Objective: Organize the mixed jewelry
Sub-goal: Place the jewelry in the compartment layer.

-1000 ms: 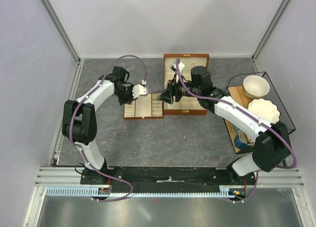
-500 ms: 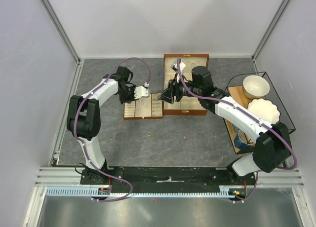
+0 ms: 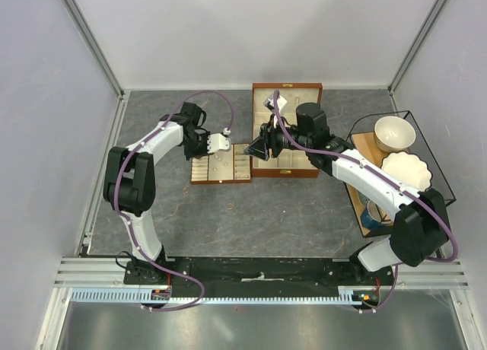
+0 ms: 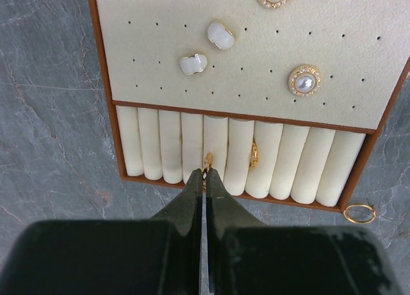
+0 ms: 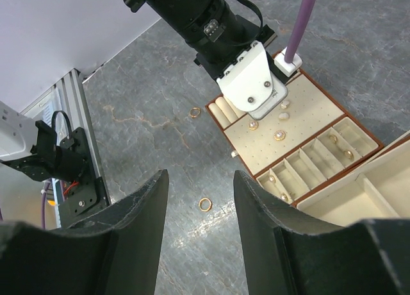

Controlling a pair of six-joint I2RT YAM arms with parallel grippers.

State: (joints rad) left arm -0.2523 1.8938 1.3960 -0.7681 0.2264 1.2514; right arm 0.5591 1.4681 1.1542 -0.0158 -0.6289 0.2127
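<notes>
Where a gold ring (image 4: 207, 160) stands between two cream rolls at the lower centre of the left wrist view, the left fingers (image 4: 192, 187) are closed on it. A second ring (image 4: 254, 154) sits in a slot just to its right, four studs (image 4: 193, 63) lie on the perforated pad of the tray (image 4: 160, 25) above, and a loose ring (image 4: 359, 213) lies on the desk (image 4: 51, 115) beside the tray's lower right corner. The right fingers (image 5: 138, 211) stand wide apart with nothing between them, and another loose ring (image 5: 205, 204) lies on the desk, well apart from the tray.
</notes>
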